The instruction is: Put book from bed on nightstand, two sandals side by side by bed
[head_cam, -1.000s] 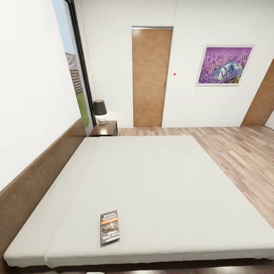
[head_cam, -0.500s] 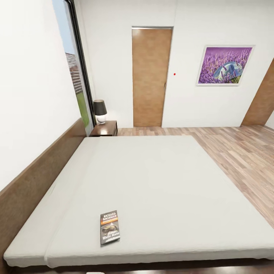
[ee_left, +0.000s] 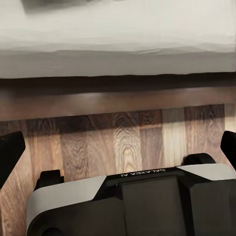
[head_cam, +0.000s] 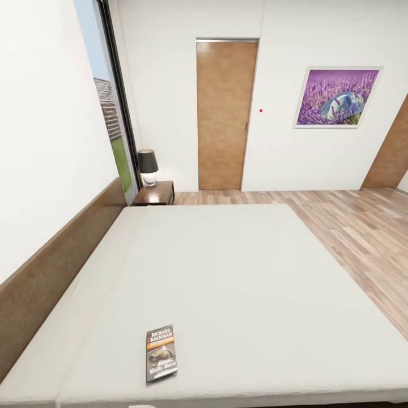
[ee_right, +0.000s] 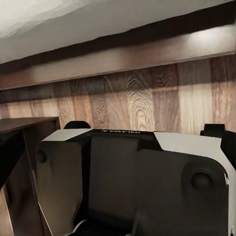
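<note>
Near the bed's (head_cam: 238, 272) front edge lies the book (head_cam: 161, 353), long axis pointing away, slightly left-arm side; both hands (ee_left: 118, 147) (ee_right: 132, 128) low, spread wide, empty.

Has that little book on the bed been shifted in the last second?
No. The book keeps its spot near the bed's near edge; the camera moved.
</note>
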Motion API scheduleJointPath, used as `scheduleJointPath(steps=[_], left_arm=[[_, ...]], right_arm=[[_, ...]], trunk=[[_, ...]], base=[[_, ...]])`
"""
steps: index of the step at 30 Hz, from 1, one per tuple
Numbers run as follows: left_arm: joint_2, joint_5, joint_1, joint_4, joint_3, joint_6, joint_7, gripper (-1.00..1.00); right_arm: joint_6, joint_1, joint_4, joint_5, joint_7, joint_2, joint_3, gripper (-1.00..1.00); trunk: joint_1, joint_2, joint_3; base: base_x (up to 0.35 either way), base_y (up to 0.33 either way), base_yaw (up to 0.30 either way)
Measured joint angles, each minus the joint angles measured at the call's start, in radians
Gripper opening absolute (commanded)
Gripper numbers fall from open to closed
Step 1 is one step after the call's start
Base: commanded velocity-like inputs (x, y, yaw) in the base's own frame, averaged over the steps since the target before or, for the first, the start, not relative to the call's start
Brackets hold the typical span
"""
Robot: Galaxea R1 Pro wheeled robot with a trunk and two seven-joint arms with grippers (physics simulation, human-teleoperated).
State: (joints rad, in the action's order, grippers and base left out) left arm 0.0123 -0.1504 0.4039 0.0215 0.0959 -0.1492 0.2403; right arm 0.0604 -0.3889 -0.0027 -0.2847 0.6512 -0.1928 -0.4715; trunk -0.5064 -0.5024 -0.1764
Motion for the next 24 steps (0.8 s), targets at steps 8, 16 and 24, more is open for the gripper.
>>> scheduleJointPath(steps=[8,16,24], left_arm=[[0.0,0.001,0.0,0.0,0.0,0.0,0.001,1.0],[0.0,0.001,0.0,0.0,0.0,-0.001,0.001,1.0],[0.0,0.001,0.0,0.0,0.0,-0.001,0.001,1.0]], right_arm=[[0.0,0.0,0.0,0.0,0.0,0.0,0.0,1.0],[0.001,0.0,-0.001,0.002,0.003,0.0,0.0,1.0],[0.001,0.0,-0.001,0.002,0.007,0.0,0.0,1.0]], trunk=[[0.0,0.0,0.0],[0.0,0.0,0.0],[0.0,0.0,0.0]], base=[[0.251,0.0,0.0],[0.045,0.0,0.0],[0.002,0.0,0.0]])
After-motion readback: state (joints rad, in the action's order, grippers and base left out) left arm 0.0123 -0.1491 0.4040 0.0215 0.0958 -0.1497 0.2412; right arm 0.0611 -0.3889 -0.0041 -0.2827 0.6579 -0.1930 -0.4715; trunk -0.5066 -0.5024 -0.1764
